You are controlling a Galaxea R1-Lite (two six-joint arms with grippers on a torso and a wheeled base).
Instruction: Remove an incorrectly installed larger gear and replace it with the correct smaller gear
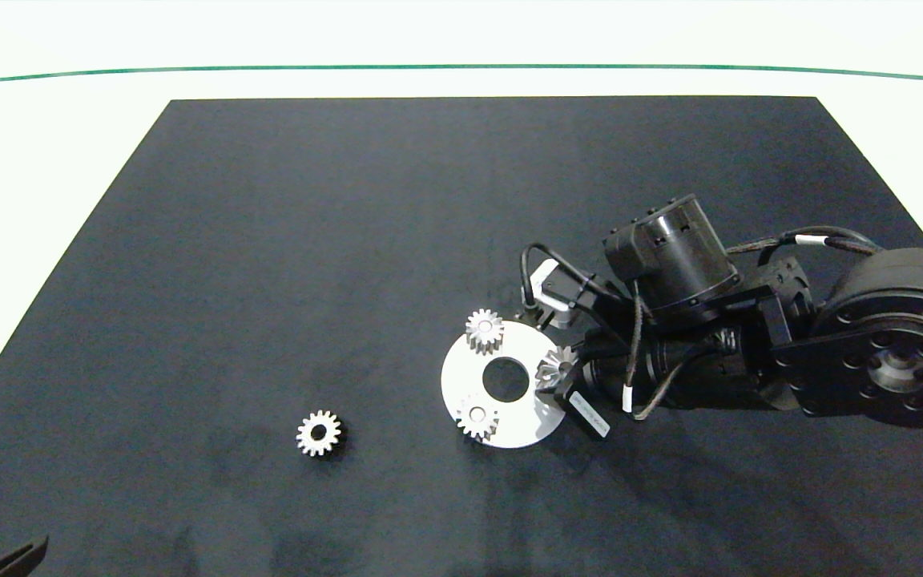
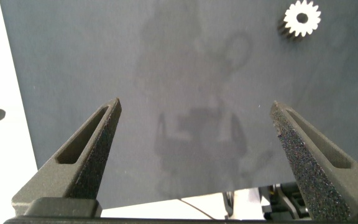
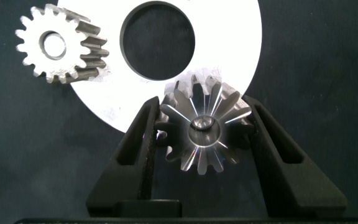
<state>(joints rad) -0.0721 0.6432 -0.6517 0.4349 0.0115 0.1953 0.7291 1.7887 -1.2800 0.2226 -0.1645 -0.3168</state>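
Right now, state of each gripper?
Left gripper: open, empty, over bare mat near the spare small gear.
Right gripper: fingers closed on the pointed-tooth gear at the disc's edge.

The left gripper [image 2: 194, 149] hung with its two grey, rough-textured fingers [image 2: 89, 158] spread wide apart over the dark mat [image 2: 179, 74], holding nothing. A small silver blunt-toothed metal gear [image 2: 302, 18] lay flat on the mat, well clear of both fingers.

Lab bench: black mat [image 1: 349, 240], white table [image 1: 45, 160].
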